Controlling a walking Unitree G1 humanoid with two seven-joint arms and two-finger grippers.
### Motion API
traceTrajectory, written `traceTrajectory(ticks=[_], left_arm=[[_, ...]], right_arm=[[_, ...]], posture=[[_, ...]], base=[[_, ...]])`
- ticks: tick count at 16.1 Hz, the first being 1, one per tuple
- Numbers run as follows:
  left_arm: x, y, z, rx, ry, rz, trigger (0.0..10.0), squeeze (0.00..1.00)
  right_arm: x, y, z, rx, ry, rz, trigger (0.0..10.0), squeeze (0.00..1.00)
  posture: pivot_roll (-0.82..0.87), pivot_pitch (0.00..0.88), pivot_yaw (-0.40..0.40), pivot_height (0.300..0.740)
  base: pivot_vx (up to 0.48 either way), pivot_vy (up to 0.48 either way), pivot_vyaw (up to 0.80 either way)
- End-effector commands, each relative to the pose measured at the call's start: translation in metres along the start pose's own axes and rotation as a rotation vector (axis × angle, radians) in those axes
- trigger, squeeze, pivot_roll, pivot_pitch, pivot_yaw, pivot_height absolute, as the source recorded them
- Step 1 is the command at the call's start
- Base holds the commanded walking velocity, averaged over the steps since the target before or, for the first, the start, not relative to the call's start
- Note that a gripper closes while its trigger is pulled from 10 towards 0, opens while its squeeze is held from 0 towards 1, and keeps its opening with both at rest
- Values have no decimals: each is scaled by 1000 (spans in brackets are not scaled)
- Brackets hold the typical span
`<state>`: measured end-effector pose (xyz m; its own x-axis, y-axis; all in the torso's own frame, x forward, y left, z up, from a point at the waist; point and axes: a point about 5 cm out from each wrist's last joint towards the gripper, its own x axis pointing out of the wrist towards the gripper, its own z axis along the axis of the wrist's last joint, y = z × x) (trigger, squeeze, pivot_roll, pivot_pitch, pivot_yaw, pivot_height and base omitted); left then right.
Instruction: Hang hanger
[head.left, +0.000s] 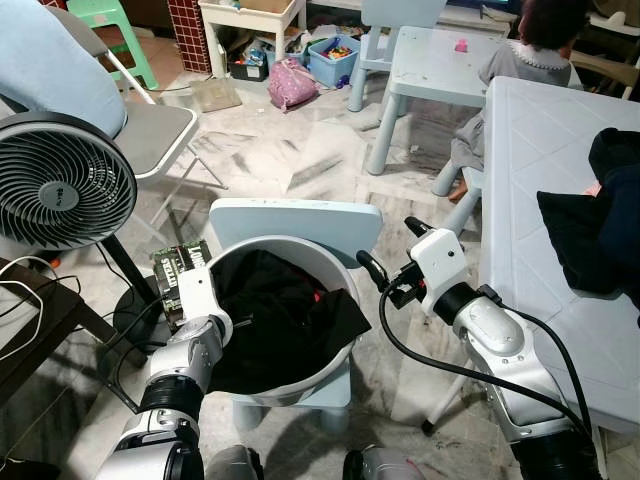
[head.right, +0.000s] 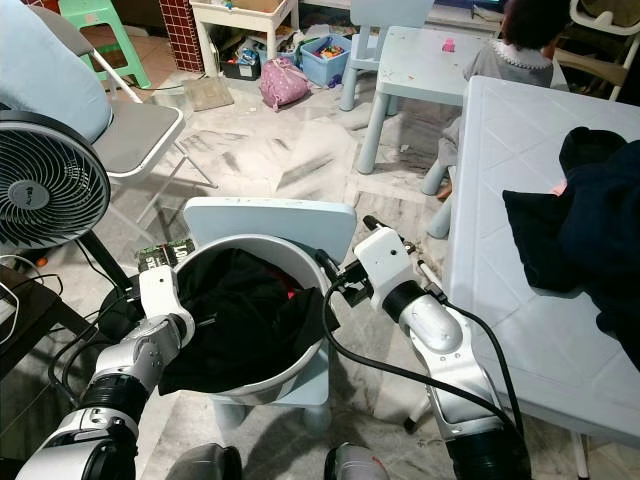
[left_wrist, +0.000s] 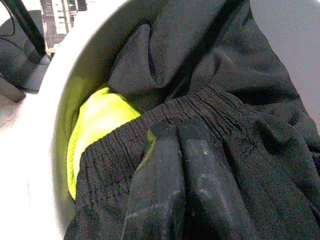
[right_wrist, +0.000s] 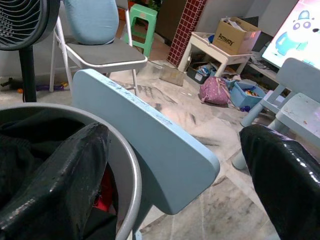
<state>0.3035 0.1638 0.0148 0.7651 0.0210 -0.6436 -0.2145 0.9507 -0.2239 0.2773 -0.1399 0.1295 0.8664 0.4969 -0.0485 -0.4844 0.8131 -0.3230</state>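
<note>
Two hands are at work over a white basin (head.left: 335, 372) that sits on a small pale-blue chair (head.left: 296, 217). Our left hand (left_wrist: 175, 150) is down inside the basin, its two black fingers (left_wrist: 155, 190) pressed together side by side on the elastic waistband of a black garment (head.left: 285, 320); a bit of yellow-green cloth (left_wrist: 97, 122) lies beneath it against the basin wall. We cannot tell for sure whether the cloth is caught between the fingers. Our right hand (head.left: 385, 280) hovers just beside the basin's right rim, its fingers spread wide apart, one over the rim near the chair back, holding nothing. We cannot make out a hanger; something small and red (head.left: 318, 296) peeks out among the black cloth. To our right stands a white worktop (head.left: 545, 170) with dark clothes (head.left: 600, 225) heaped on it. A fan (head.left: 60, 180) stands to our left, a folding chair (head.left: 150, 130) behind it. A person (head.left: 530, 50) sits at a small table (head.left: 440, 65) farther back.
</note>
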Motion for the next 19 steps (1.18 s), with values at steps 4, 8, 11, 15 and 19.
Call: traceTrajectory(ticks=[4, 8, 11, 15, 19], left_arm=[[-7, -4, 28, 111, -218, -2, 0, 0], [-35, -19, 28, 242, -328, -107, 0, 0], [-44, -20, 7, 44, -183, -89, 10000, 1000], [-39, -7, 0, 10, -65, 20, 10000, 1000], [-26, 8, 5, -8, -8, 86, 10000, 1000]], right_arm=[[1, 0, 0, -4, -2, -2, 10000, 0], [1, 1, -1, -1, 1, 5, 10000, 0], [2, 2, -1, -1, 0, 12, 10000, 0], [6, 3, 1, -8, -9, 25, 10000, 0], [5, 5, 1, -9, -9, 33, 10000, 0]], posture=[[-68, 51, 7, 740], [-52, 56, 1, 740], [-43, 56, -4, 740], [-34, 51, -7, 740], [-45, 54, -10, 740]], base=[[0, 0, 0], [0, 0, 0], [0, 0, 0], [0, 0, 0], [0, 0, 0]])
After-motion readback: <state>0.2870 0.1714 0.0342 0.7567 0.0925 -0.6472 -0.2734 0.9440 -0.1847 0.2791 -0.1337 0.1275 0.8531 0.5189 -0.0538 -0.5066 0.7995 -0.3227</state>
